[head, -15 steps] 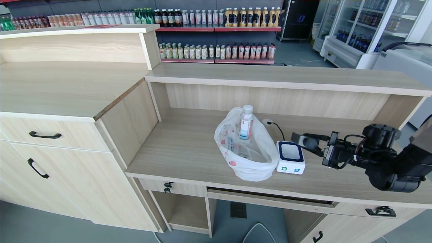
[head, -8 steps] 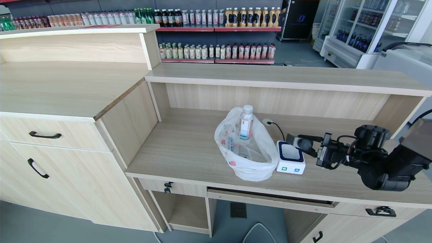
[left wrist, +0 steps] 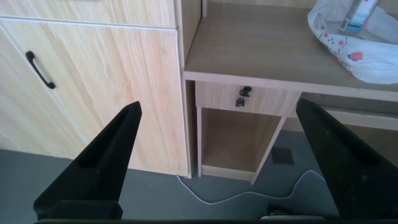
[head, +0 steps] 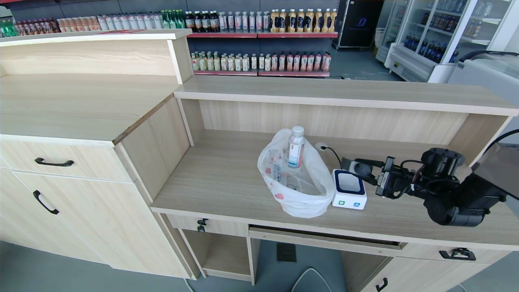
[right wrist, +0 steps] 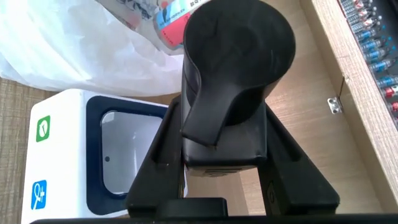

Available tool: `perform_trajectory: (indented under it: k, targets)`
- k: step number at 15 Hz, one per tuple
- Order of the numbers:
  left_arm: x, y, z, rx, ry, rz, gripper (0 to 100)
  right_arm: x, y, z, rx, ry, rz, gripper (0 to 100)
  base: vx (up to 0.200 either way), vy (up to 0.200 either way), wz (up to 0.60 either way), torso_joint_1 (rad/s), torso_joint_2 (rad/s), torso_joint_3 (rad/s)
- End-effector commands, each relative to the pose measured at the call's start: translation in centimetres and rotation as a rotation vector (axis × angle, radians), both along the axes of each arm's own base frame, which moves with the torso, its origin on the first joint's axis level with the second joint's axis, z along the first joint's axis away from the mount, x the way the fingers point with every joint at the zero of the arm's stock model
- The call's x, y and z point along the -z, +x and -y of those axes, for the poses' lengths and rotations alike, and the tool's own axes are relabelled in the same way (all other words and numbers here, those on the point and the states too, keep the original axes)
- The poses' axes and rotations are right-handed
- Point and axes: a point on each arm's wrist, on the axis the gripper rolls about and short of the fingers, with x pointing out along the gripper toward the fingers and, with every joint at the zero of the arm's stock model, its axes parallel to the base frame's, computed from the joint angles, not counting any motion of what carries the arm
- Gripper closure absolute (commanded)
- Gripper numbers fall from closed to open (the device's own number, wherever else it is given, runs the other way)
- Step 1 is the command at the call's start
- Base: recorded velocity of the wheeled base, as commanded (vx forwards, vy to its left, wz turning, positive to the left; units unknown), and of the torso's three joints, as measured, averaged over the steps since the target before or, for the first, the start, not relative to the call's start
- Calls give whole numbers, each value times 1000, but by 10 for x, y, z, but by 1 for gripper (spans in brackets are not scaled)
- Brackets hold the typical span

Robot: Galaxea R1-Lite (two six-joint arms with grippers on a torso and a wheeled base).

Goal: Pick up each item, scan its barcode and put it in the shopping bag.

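Note:
A white plastic shopping bag [head: 298,194] stands open on the wooden counter [head: 219,178], with a pink-labelled bottle [head: 296,148] upright inside it. A white box scanner [head: 349,188] with a dark-framed window sits just right of the bag. My right gripper [head: 367,170] hovers above the scanner's right side, shut on a black cylindrical object [head: 356,167]. In the right wrist view the black object [right wrist: 236,74] is clamped between the fingers, over the scanner [right wrist: 81,155] and next to the bag [right wrist: 74,56]. My left gripper [left wrist: 217,109] hangs open above counter height, with the bag [left wrist: 354,43] far off.
A raised ledge [head: 344,95] runs behind the counter. A black cable runs from a socket [head: 321,146] to the scanner. A taller cabinet with drawers [head: 61,162] stands at the left. Shelves of bottles [head: 259,61] and fridges fill the background.
My right gripper has carried the black object leftward, from right of the scanner to just above its right edge. The bag, bottle and scanner have not moved.

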Motion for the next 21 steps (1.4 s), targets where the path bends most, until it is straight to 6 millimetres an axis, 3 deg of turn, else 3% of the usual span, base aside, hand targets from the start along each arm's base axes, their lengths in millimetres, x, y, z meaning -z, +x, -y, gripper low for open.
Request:
perform_trajectory:
  k: [1, 6, 17, 18, 21]
  targets:
    - [0, 0, 0, 0, 0, -1, 0, 5, 3, -5, -12, 14, -5, 100, 0, 0, 0, 0, 0, 0]
    - [0, 0, 0, 0, 0, -1, 0, 15, 5, -12, -28, 27, 0, 100, 0, 0, 0, 0, 0, 0]
    - [0, 0, 0, 0, 0, -3, 0, 16, 7, -12, -28, 30, -4, 100, 0, 0, 0, 0, 0, 0]
    - [0, 0, 0, 0, 0, -3, 0, 13, 7, -12, -28, 38, -5, 100, 0, 0, 0, 0, 0, 0]
    - [0, 0, 0, 0, 0, -1, 0, -33, -7, -3, 4, 153, -103, 100, 0, 0, 0, 0, 0, 0]
